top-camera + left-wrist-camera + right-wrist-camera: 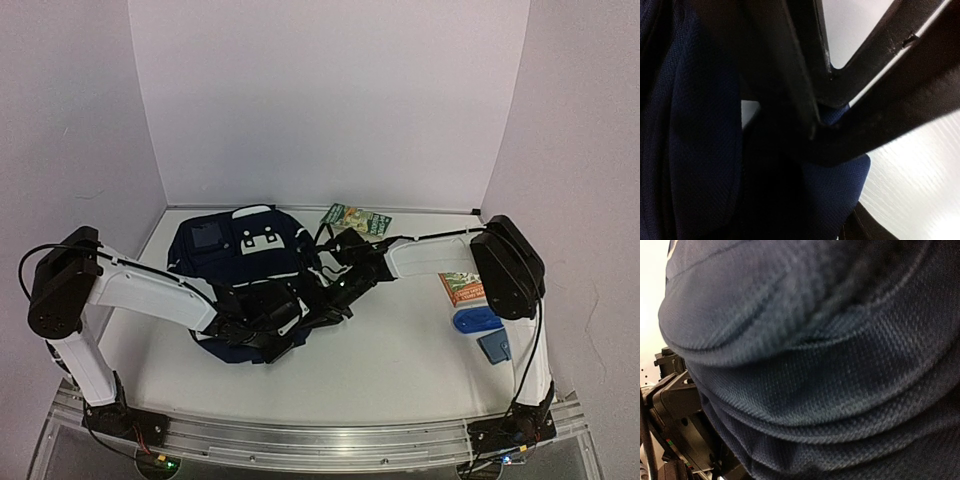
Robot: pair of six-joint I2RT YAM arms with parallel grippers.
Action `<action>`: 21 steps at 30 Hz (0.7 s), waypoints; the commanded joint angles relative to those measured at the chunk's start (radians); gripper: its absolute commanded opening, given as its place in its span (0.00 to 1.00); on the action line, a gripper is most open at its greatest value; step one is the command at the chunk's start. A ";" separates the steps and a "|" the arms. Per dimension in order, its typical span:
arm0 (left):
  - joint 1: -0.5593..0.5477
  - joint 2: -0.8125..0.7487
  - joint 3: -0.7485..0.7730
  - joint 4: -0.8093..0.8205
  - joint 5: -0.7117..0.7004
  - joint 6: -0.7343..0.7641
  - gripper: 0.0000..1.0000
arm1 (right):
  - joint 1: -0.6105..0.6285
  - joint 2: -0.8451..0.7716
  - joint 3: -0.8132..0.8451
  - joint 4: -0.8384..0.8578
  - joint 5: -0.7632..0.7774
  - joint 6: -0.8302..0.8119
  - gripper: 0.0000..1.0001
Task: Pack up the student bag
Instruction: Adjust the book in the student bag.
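Observation:
The student bag (225, 250) lies at the middle left of the table, navy with a white patch with dark dots (258, 240). My left gripper (272, 322) is at the bag's near edge, pressed into the fabric. In the left wrist view navy fabric (835, 185) and dark straps (900, 95) fill much of the frame and my fingers are hidden. My right gripper (338, 290) is at the bag's right side among black straps. In the right wrist view navy fabric (815, 365) covers the lens area and hides the fingers.
A green book (357, 219) lies behind the right gripper near the back wall. An orange book (462, 288), a small blue pouch (476, 319) and a blue-grey flat item (495, 346) lie at the right, under the right arm.

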 commanded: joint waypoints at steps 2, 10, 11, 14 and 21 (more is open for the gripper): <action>-0.152 -0.160 0.021 0.450 0.186 0.254 0.45 | 0.052 -0.051 0.007 0.200 0.110 0.076 0.32; -0.139 -0.236 -0.066 0.464 0.200 0.184 0.32 | -0.016 -0.156 -0.059 0.207 0.084 0.048 0.43; -0.132 -0.241 -0.074 0.465 0.198 0.171 0.30 | -0.018 -0.168 -0.077 0.208 0.093 0.043 0.43; -0.125 -0.242 -0.086 0.463 0.210 0.163 0.22 | -0.022 -0.167 -0.101 0.208 0.101 0.038 0.43; -0.125 -0.255 -0.085 0.389 0.245 0.218 0.11 | -0.019 -0.108 -0.097 0.215 0.082 0.060 0.43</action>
